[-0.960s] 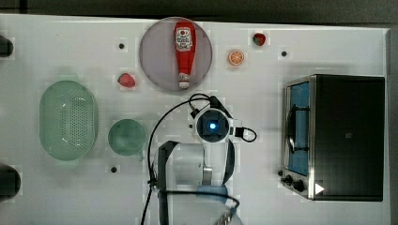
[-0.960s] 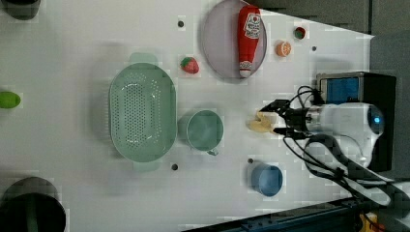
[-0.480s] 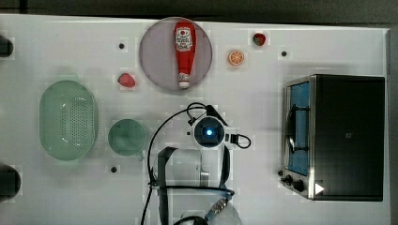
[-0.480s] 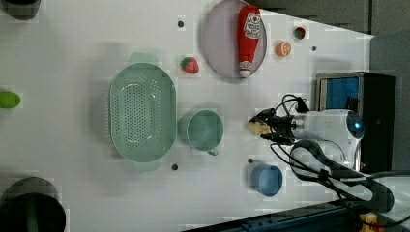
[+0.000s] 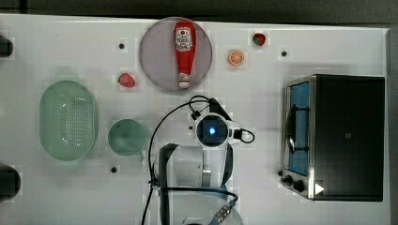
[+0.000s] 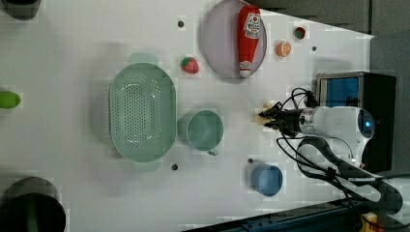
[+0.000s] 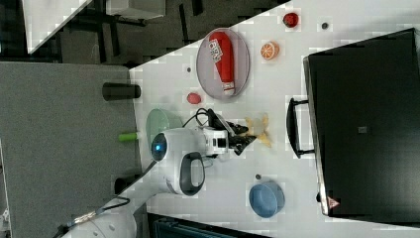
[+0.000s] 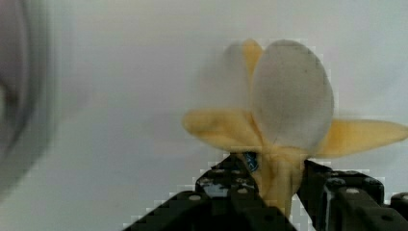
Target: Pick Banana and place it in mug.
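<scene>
Looking down in the top view, the mug (image 5: 126, 137) sits left of centre on the bench (image 5: 56, 47). Left view: my end effector (image 6: 266, 117) clamps the banana (image 6: 263, 112) right of centre. Wrist view: fingers (image 8: 226, 185) pinch its stem.

From the top view the arm's wrist (image 5: 212, 131) covers whatever lies beneath it. In the wrist view the banana's (image 8: 279, 120) lower stem is hidden between the gripper's (image 8: 279, 192) black fingers, and the purple plate (image 8: 14, 91) is a blurred, cropped edge.
</scene>
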Motion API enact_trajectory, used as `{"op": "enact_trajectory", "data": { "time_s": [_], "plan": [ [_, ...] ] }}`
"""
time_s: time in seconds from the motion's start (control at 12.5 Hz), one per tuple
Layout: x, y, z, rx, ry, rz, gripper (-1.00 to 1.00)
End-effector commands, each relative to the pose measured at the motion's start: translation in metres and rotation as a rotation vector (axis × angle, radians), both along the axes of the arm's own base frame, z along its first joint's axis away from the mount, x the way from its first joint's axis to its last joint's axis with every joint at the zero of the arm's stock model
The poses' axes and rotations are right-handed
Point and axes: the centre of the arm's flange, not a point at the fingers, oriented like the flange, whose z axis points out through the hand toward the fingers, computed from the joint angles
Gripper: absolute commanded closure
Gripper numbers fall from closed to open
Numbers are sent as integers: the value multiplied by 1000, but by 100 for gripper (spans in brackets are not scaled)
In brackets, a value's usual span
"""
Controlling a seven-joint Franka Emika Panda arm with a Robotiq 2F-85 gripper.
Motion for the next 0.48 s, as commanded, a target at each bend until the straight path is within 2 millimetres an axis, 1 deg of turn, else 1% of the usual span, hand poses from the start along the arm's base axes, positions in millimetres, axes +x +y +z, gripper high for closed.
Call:
{"op": "enact_trajectory", "data": {
  "time_s": [0.08,0.24,0.4,0.48],
  "plan": [
    [6,-23,64,-6,-28,-19,46],
    [6,-32,123,2,-2,-36,46],
    [7,-37,199,14,8,-44,46],
    [3,-37,227,19,25,-44,46]
  ]
}}
